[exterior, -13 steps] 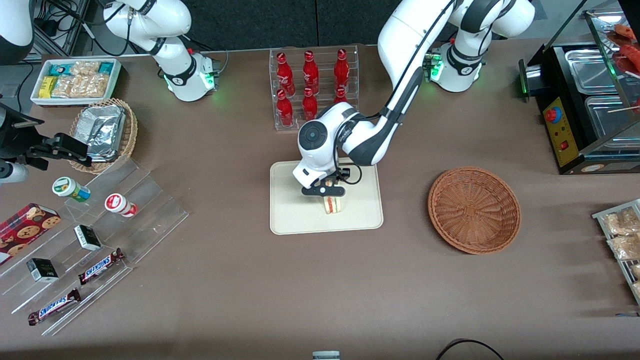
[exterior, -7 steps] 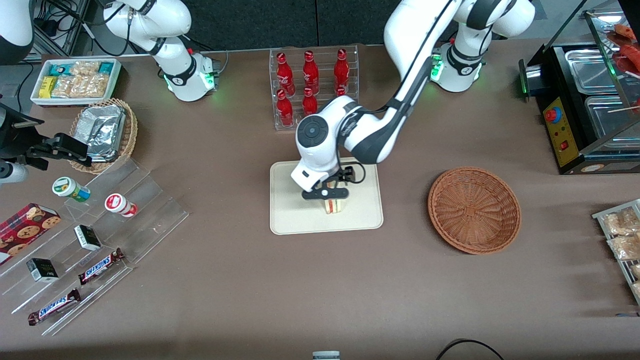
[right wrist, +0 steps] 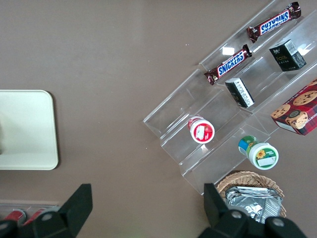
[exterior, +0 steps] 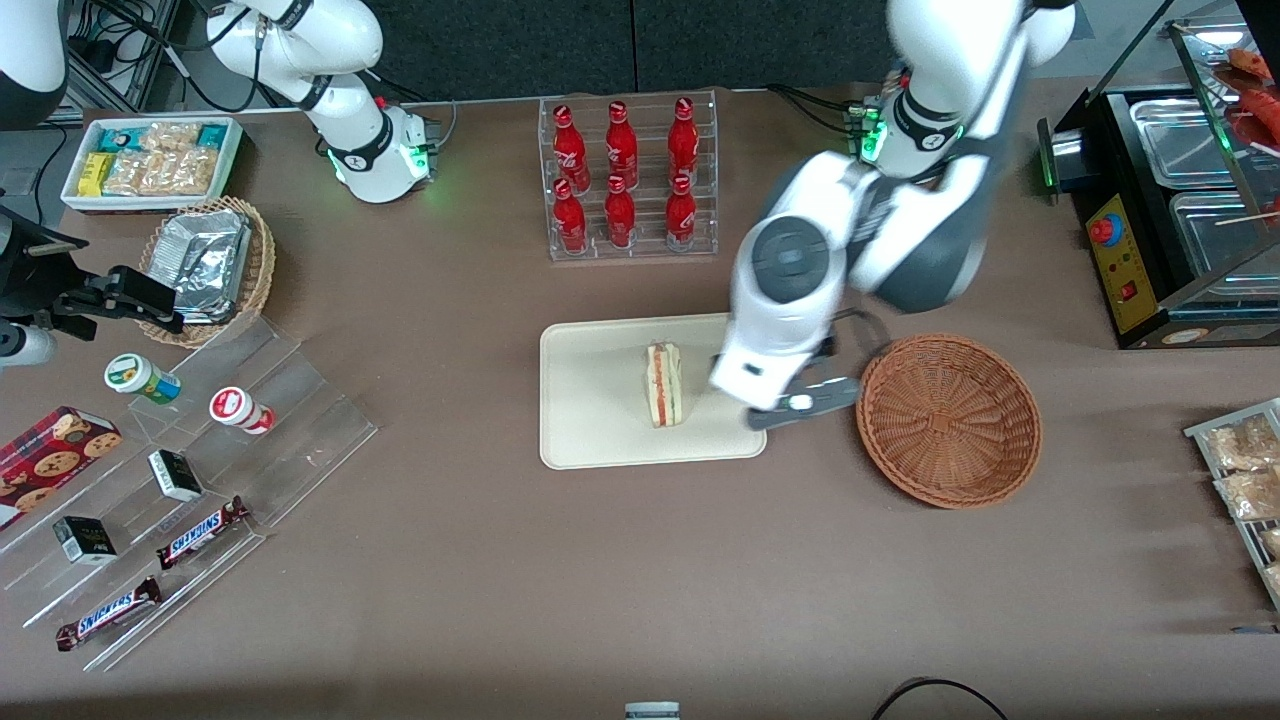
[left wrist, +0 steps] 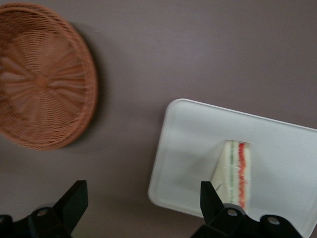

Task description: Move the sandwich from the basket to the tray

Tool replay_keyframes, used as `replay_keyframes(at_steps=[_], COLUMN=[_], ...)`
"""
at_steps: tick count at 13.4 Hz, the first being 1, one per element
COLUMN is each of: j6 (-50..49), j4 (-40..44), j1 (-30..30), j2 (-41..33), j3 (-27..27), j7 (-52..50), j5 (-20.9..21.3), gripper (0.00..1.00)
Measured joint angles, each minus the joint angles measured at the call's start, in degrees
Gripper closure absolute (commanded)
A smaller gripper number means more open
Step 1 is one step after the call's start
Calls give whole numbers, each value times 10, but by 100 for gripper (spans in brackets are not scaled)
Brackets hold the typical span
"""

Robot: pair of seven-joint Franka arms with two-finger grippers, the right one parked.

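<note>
A brown matte desk [exterior: 600,560] carries everything here, with dark curtain along its edge farthest from the front camera. The flat cream-white rectangular tray with rounded corners [exterior: 590,400] lies near the middle of the desk, and the small triangular wedge of white-bread sandwich [exterior: 664,384] with orange-red and pale filling rests on it, cut edge showing, clear of the rim. The round reddish-brown woven wicker basket [exterior: 948,420] sits beside the tray toward the working arm's end of the desk, apart from it and holding nothing. The left arm's gripper [exterior: 803,405] hangs above the strip of desk between tray and basket, over the tray's corner nearest the basket; in the wrist view its black fingers [left wrist: 214,203] are spread wide apart with nothing between them, the sandwich [left wrist: 237,173] and tray [left wrist: 188,148] below. A clear acrylic rack of red soda bottles [exterior: 625,175] stands farther from the front camera than the tray.
</note>
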Motion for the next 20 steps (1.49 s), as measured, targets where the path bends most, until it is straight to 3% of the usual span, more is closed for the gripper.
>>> replay_keyframes(at_steps=[6,13,16,20], j6=[-111,-172,-173,-171], j4=[-2,-20,-55,-69], j1=[131,252,287,289], j2=[-91,-160,-201,-217], j3=[2,7,7,-25], j7=[189,424,460,451], j5=[0,0,0,0], gripper=[0,0,0,0])
